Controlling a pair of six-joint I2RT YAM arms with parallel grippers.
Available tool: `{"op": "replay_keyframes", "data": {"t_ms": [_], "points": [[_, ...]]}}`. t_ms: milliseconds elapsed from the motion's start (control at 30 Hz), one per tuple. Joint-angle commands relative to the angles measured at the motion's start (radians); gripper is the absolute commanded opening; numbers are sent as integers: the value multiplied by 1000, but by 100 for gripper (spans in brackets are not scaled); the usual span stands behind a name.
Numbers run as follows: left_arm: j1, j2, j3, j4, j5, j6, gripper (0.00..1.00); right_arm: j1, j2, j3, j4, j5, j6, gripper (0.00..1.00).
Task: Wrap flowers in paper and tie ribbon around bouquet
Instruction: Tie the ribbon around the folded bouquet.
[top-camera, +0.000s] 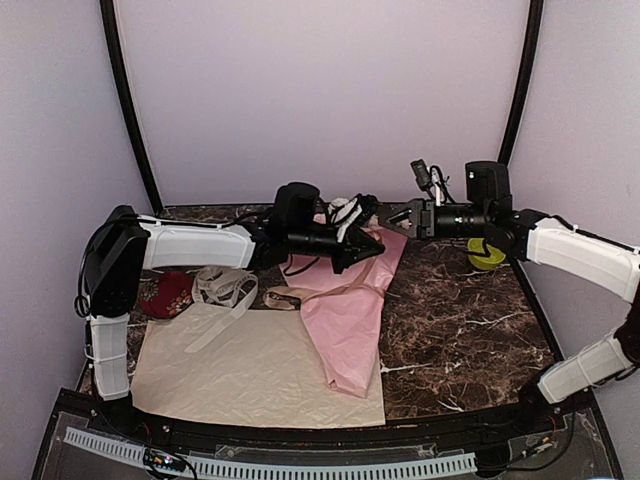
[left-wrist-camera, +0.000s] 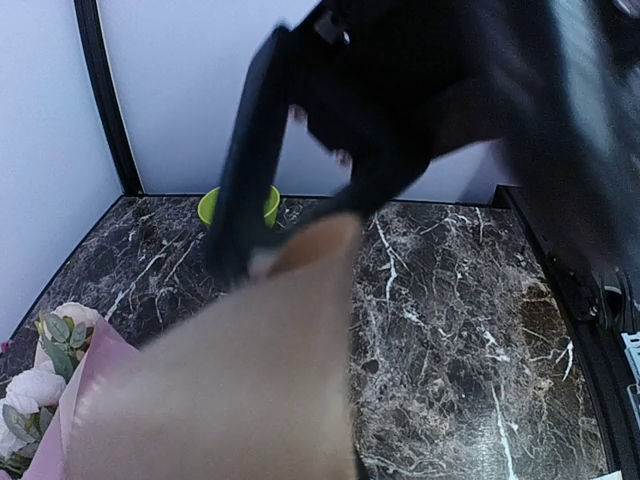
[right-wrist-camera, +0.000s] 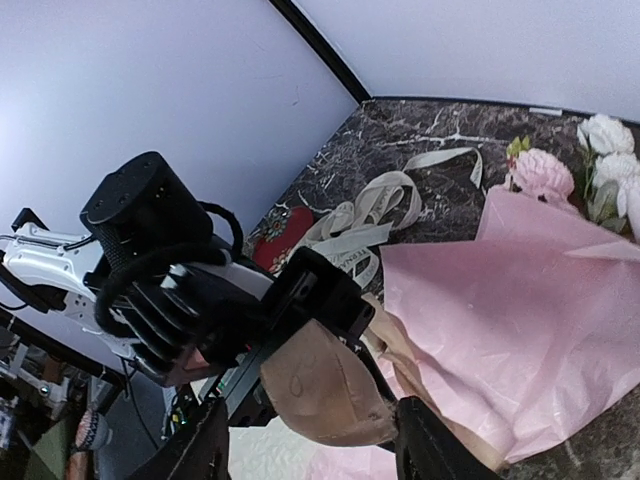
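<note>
From my feed, the desk (top-camera: 450, 310) is a dark brown marble-look top with white veining, under soft, even light. A plain pale lilac back wall (top-camera: 320, 90) rises behind it, and matching side walls (top-camera: 50, 120) close it in. Two thin black struts (top-camera: 125, 100) curve up at the corners. A white slotted strip (top-camera: 270, 466) runs along the near edge.

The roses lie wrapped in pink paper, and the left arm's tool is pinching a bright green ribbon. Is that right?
Not quite: the ribbon pinched in the left tool is tan, not bright green, as the right wrist view shows. The roses do lie wrapped in pink paper.
</note>
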Motion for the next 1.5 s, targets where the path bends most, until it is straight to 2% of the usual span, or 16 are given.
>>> {"op": "replay_keyframes", "data": {"t_ms": [0,67,133,267,333,633,933,1300,1333,1367,1467], "points": [[0,-32,-13,46,14,-28,0,6,65,-69,83,-129,34,72],[0,-33,-12,34,15,-20,0,9,71,-112,155,-141,60,75],[0,-33,-12,22,17,-15,0,9,68,-147,240,-149,92,74],[0,-32,-14,12,26,-10,0,9,80,-146,275,-126,110,61],[0,-30,-15,9,32,-8,0,9,96,-145,311,-120,132,59],[0,-30,-17,-9,46,5,0,7,173,-94,345,-64,165,66],[0,-33,-26,-11,47,7,0,-31,184,-56,273,12,129,68],[0,-21,-18,-14,44,2,0,21,235,-41,331,-103,147,66],[0,-21,-17,-15,43,3,0,25,242,-38,324,-104,143,62],[0,-20,-16,-17,43,4,0,25,246,-38,321,-105,144,52],[0,-23,-14,-39,40,17,0,25,240,-48,334,-89,152,9]]}}
